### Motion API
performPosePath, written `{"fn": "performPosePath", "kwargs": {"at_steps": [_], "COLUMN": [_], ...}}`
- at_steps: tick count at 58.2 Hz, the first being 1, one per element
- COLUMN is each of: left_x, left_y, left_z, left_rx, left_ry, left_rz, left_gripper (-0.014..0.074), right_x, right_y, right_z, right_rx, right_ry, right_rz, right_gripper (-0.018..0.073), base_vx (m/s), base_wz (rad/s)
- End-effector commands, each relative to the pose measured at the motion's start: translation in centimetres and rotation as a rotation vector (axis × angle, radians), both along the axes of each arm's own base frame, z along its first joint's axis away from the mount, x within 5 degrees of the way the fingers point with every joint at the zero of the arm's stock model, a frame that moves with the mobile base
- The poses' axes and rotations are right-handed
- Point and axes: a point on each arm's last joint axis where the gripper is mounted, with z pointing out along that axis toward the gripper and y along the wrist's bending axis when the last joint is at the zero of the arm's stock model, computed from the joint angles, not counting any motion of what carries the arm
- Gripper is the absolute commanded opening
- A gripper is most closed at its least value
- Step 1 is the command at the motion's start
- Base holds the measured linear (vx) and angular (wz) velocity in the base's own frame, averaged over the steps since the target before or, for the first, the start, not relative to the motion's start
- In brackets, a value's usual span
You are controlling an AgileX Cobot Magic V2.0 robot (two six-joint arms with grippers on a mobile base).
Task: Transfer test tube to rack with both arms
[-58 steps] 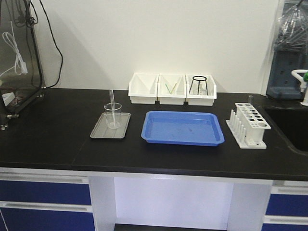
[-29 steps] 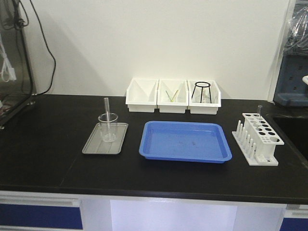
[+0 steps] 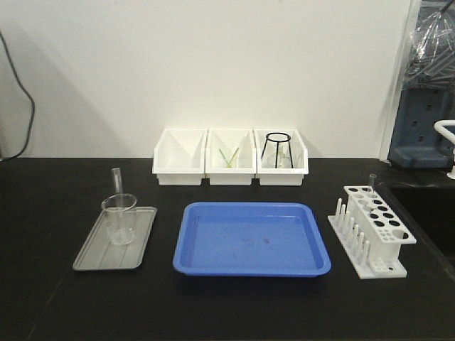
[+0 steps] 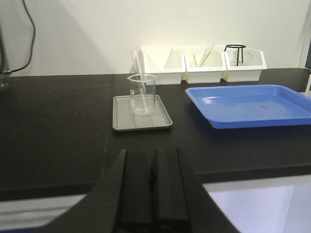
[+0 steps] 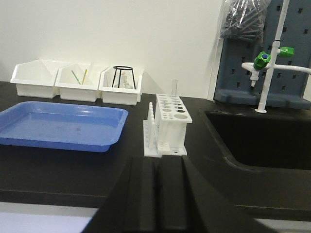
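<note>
While the test tube [image 3: 116,181] stands leaning in the glass beaker [image 3: 119,219] on the grey tray [image 3: 92,252] at the left of the bench [image 3: 43,213], nothing is gripped. The left pincer [image 4: 153,158] and the right pincer [image 5: 156,165] are both seen closed and empty, held near the bench's front edge.

The left pincer should be opened before the approach. The tube is best taken above the beaker's rim and lifted straight up, so that the beaker is not tipped. A handover is judged safest over the blue tray [image 3: 252,271], which lies between the grey tray and the rack [image 3: 377,234].

Open bench is offered in front of the grey tray, and the white bins [image 3: 231,175] are set well back. The rack stands near the sink [image 5: 252,141], with its pegs facing the blue tray. One rear hole is already filled, so a descent from above is advised.
</note>
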Motion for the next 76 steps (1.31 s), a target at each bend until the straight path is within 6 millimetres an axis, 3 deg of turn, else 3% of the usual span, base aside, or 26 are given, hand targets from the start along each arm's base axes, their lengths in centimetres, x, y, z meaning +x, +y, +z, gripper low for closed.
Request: {"fn": "performPosePath", "kwargs": {"at_steps": [1,76], "left_x": [-0.12,-0.12], "left_y": [0.02,0.02], "left_z": [0.71,0.71], "left_rx": [-0.023,-0.023], "left_ry": [-0.095,-0.095], "left_rz": [0.001,0.001], "left_gripper": [-0.0003,-0.0003], "right_x": [-0.14,-0.14], "right_y": [-0.01,-0.01], "right_z": [0.69,0.68], "right_rx": [-0.005,-0.005], "right_ry": [-0.087,-0.086], "right_rz": [-0.001,-0.001], "right_gripper": [-0.0011,-0.0011], "base_vx": [0.29,0.27], "base_wz": [-0.17,-0.01]}}
